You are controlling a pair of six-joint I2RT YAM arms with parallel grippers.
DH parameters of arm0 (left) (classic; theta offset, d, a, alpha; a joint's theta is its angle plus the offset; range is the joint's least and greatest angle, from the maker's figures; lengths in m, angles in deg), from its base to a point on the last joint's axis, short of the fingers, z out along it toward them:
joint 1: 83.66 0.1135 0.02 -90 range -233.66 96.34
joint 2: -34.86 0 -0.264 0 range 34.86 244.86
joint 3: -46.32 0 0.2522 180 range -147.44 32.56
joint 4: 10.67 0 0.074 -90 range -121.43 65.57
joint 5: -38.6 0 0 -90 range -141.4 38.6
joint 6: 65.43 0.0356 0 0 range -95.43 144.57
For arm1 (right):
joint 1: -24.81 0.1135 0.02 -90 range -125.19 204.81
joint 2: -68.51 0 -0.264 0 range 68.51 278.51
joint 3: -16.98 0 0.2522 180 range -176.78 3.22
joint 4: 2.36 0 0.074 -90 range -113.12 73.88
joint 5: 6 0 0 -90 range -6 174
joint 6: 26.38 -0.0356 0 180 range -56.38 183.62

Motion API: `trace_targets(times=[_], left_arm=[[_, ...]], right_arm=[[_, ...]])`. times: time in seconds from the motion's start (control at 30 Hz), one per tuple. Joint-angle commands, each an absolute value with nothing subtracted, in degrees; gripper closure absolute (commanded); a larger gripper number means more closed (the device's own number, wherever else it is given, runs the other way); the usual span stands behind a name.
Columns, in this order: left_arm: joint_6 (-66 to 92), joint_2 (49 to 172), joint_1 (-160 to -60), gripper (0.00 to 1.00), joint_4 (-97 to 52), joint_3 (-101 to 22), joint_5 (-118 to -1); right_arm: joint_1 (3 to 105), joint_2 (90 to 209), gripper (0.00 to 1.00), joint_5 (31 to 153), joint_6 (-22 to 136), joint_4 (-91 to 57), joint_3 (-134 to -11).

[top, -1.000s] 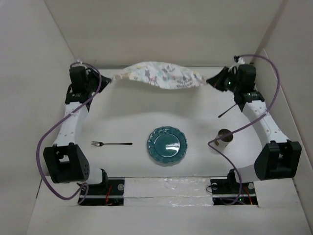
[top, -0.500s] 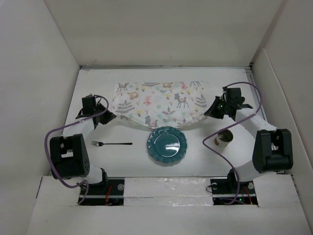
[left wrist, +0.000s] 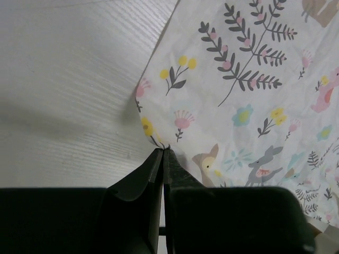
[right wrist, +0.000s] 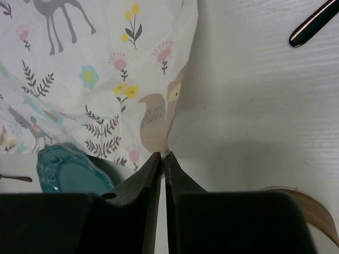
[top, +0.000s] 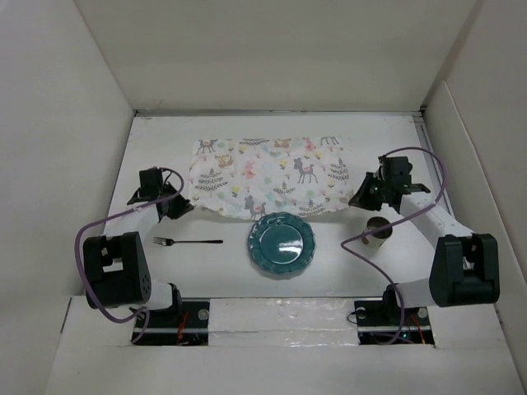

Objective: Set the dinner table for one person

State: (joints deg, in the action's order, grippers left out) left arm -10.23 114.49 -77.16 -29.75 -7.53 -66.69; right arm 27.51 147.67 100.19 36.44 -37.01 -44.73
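The patterned placemat (top: 268, 174) lies spread on the white dinner table (top: 247, 271), its near edge under the far rim of the teal plate (top: 282, 244). My left gripper (top: 185, 206) is shut on the placemat's near left corner (left wrist: 159, 138). My right gripper (top: 356, 200) is shut on its near right corner (right wrist: 165, 148). A fork (top: 188, 242) lies left of the plate. A brown cup (top: 378, 232) stands right of the plate. The plate also shows in the right wrist view (right wrist: 69, 172).
White walls box in the table on the left (top: 58, 164), back and right. A dark utensil (right wrist: 315, 22) lies on the table beyond the placemat's right edge. The right arm's cable loops near the cup.
Both grippers have pulled the placemat from the far edge towards me and laid it down flat. In the last half second they moved a little nearer and lower.
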Motion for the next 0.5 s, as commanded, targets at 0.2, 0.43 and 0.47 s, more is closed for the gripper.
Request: trace_targets(times=[0.2, 0.43, 0.47], left_arm=[[-7.33, 109.83, -76.80, 0.87, -36.20, -12.25, -60.72], [-3.03, 109.66, -76.80, 0.64, -40.33, -18.14, -59.31], [-2.42, 109.39, -76.80, 0.65, -40.33, -18.76, -60.09]], right_arm=[[28.32, 139.71, 0.78, 95.87, 36.90, -44.15, -45.56], [33.93, 134.27, 0.79, 93.84, 38.22, -47.59, -48.37], [35.17, 133.56, 0.91, 95.06, 38.65, -47.41, -47.85]])
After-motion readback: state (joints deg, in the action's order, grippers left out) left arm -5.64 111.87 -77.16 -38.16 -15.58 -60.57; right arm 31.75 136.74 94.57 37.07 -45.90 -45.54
